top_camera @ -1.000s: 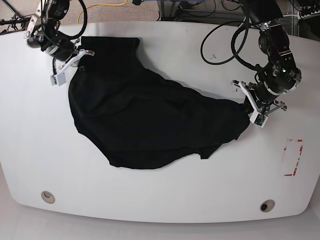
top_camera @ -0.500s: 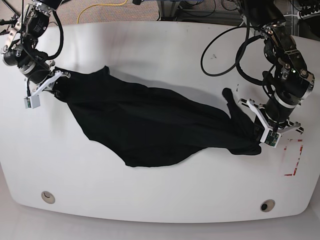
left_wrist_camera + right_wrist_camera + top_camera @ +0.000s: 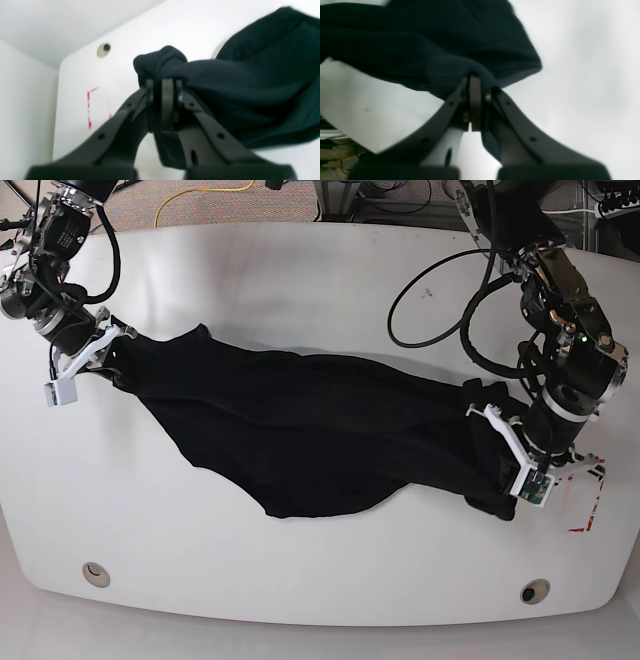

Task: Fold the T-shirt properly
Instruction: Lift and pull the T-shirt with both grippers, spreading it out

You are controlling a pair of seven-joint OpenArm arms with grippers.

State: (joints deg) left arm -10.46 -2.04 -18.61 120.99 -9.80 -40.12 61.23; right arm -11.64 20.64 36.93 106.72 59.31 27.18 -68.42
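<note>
1. Now the large plain black soft cloth T-shirt (image 3: 320, 435) is pulled out into a long band across the white oval counter (image 3: 300, 580). A second ago it was a shorter, wider band held at both ends.
2. Both arms have swung outward and toward the near edge, drawing the cloth apart between them.
3. The right end effector (image 3: 105, 348) is clamped tight on one end of the shirt, close to the counter's left edge. In its wrist view the cloth (image 3: 440, 45) bunches over the closed tips (image 3: 476, 82).
4. The left end effector (image 3: 510, 455) is likewise closed hard on the other end, near the right edge beside a red dashed corner marking (image 3: 590, 500). Its wrist view shows a knot of fabric (image 3: 225, 82) gathered above the pinched tips (image 3: 166, 85).
5. Judging by this, the stretch is a flattening step; no fold has yet been made.
6. The shirt is not flat: long creases run along its length, a wide belly of cloth sags toward the near edge at the middle, and both held ends are twisted. Sleeves and collar cannot be told apart.
</note>
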